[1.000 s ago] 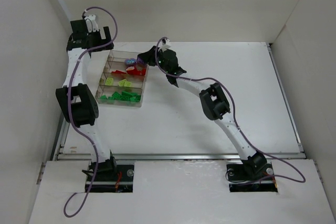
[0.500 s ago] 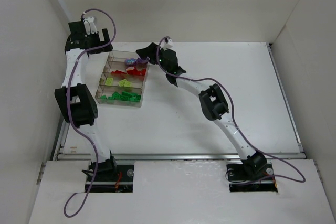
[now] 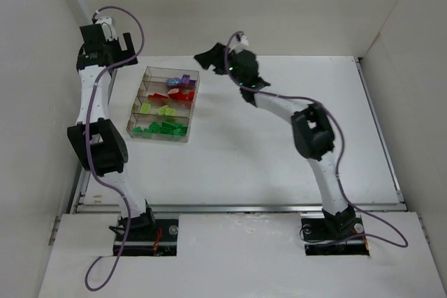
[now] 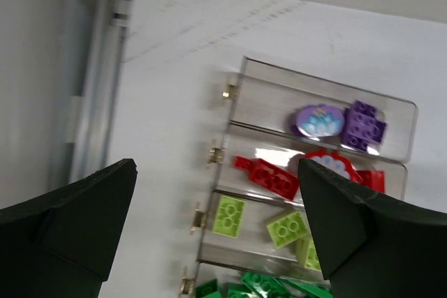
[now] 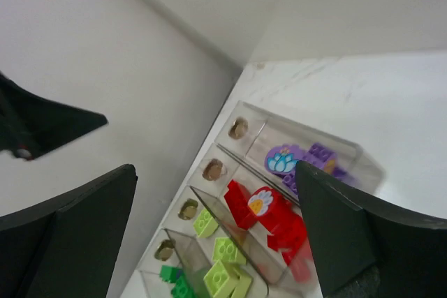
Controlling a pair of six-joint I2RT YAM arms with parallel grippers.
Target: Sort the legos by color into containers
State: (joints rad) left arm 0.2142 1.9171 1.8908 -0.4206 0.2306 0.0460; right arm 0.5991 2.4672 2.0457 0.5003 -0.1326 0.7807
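Note:
The clear tray (image 3: 134, 118) stands left of centre with the legos in its four containers: purple (image 3: 179, 82) farthest, then red (image 3: 179, 94), lime (image 3: 163, 110) and dark green (image 3: 163, 128) nearest. My right gripper (image 3: 214, 61) hangs open and holds nothing, raised just right of the tray's far end. My left gripper (image 3: 128, 45) is open too, high beyond the tray's far left corner. The left wrist view looks down on purple (image 4: 363, 125), red (image 4: 276, 176) and lime (image 4: 229, 214) bricks between the left gripper's (image 4: 217, 165) fingers. In the right wrist view the right gripper (image 5: 214, 167) frames the red pile (image 5: 279, 218).
White walls close in the table on the left, the back and the right. A metal rail (image 4: 98, 102) runs along the table's left edge beside the tray. Bare white tabletop (image 3: 279, 144) stretches right of the tray.
My right gripper has opened and drawn back up and to the right from over the tray's far end. The left gripper has moved further up and left, still open.

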